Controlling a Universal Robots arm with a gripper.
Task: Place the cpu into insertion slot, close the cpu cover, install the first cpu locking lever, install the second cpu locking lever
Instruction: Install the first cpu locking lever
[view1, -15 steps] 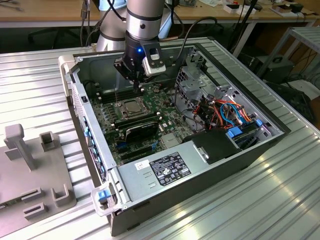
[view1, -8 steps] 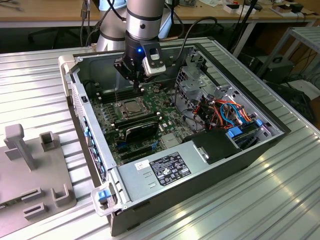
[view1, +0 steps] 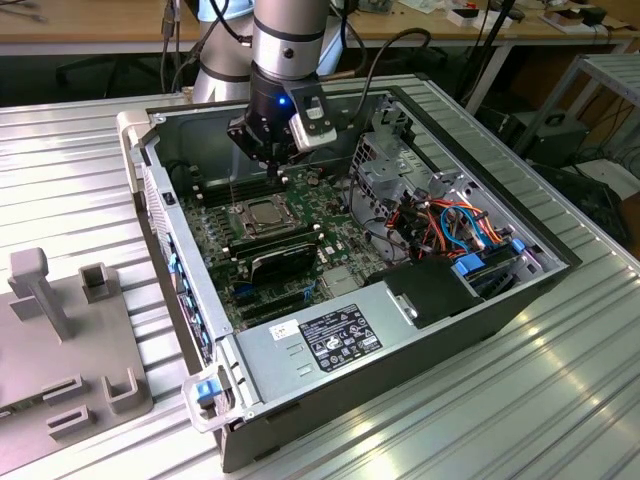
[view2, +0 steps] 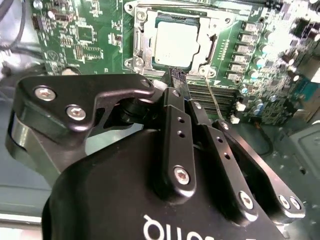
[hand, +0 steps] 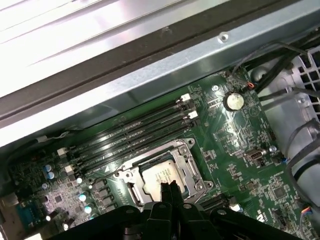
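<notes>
The cpu lies flat in the insertion slot on the green board, silvery top up. The cpu cover rests down around it as a metal frame. A thin wire locking lever stands raised beside the socket; in the exterior view it rises as a thin line. My gripper hangs just above the socket's edge, black fingers shut together with nothing between them. In the first wrist view the gripper points down at the cpu. The exterior view has the gripper over the socket.
The open computer case sits on a ribbed metal table. Long black memory slots run beside the socket. A drive cage, bundled cables and the power supply crowd the exterior view's right. A grey fixture stands at the left.
</notes>
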